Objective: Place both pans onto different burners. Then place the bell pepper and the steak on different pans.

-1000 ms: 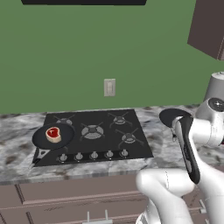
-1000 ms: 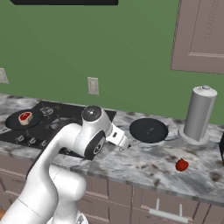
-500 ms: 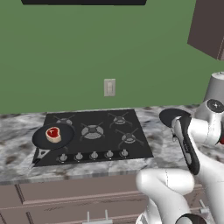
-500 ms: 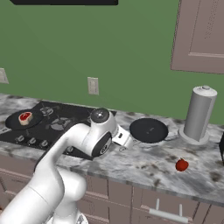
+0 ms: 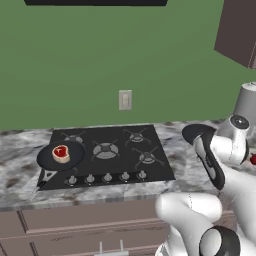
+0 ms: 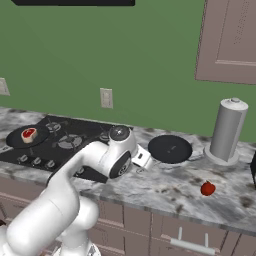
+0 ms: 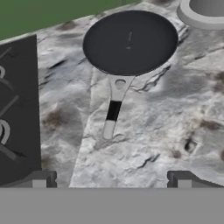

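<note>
Toward the left of the left base view, one round, shallow black frying pan [image 5: 61,155] sits over the front-left burner of the black glass cooktop [image 5: 120,160], and the small raw red steak with a pale fat rim [image 5: 61,153] lies inside it. At the centre right of the right base view, the second round black frying pan [image 6: 170,149] rests on the grey marbled tabletop [image 6: 165,187], off the cooktop and just beside a tall grey cylindrical canister [image 6: 227,130]. Lower right in that view, the small red bell pepper [image 6: 207,188] lies on the tabletop, well apart from both pans. In the hand view the pincer [image 7: 111,180] stands open at the bottom edge, its two dark tips wide apart and empty, aimed along the pan's short handle with a pale end [image 7: 112,113], which points down the frame toward it. Judged step in hand: the approach to the second pan, before any grasp. The next move calls for lowering onto the handle, centring it between the jaws, closing firmly, then carrying the pan to a free burner [image 5: 147,157]. The pepper follows afterwards.
</note>
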